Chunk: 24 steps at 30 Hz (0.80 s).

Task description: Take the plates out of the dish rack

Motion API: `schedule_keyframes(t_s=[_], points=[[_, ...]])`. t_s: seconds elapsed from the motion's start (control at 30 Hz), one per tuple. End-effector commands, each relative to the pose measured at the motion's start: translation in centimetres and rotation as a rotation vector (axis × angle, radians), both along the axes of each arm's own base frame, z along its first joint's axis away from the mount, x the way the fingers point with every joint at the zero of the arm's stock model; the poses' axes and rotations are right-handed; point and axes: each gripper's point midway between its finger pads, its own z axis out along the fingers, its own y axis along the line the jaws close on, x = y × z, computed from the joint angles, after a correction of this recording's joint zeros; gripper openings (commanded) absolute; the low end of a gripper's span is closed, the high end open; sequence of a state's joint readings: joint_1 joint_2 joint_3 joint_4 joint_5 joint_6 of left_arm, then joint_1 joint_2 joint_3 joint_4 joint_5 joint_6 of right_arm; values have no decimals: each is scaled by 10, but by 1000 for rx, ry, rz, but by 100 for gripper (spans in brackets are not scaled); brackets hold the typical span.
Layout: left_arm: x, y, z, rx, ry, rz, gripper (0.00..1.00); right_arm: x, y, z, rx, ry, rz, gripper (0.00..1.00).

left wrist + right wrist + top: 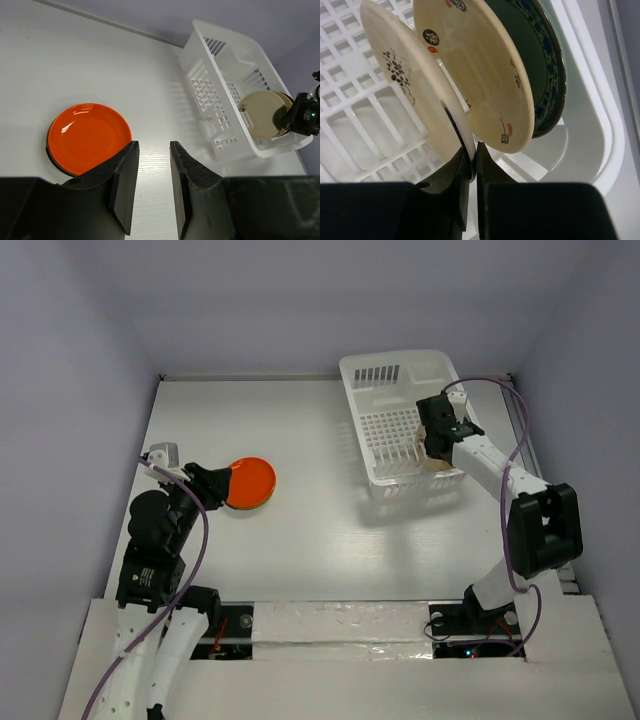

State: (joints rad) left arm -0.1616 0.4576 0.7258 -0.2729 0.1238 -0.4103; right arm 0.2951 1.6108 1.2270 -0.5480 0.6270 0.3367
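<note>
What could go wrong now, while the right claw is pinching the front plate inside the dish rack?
1. The right claw grips the front beige plate only by a thin edge of its rim, so the plate may slip or swing when lifted.
2. The second beige plate stands close behind it; the lift could knock it against the dark green plate.
3. The dish rack looks light and may shift if the plate drags on it.

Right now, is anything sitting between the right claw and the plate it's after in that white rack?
Nothing visible does. The right gripper is pinched on the rim of the front beige plate. The patterned plate and dark green plate stand beyond it in the dish rack, not between.
</note>
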Motion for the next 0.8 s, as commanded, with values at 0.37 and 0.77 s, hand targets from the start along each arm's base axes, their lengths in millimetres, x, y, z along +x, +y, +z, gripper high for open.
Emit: schedule_keyframes(t_s=[0.37, 0.77], points=[[3, -2, 7, -15, -39, -10, 28, 3, 7, 73, -126, -138, 24, 0], [3, -3, 7, -15, -39, -13, 28, -23, 27, 161, -96, -349, 13, 0]])
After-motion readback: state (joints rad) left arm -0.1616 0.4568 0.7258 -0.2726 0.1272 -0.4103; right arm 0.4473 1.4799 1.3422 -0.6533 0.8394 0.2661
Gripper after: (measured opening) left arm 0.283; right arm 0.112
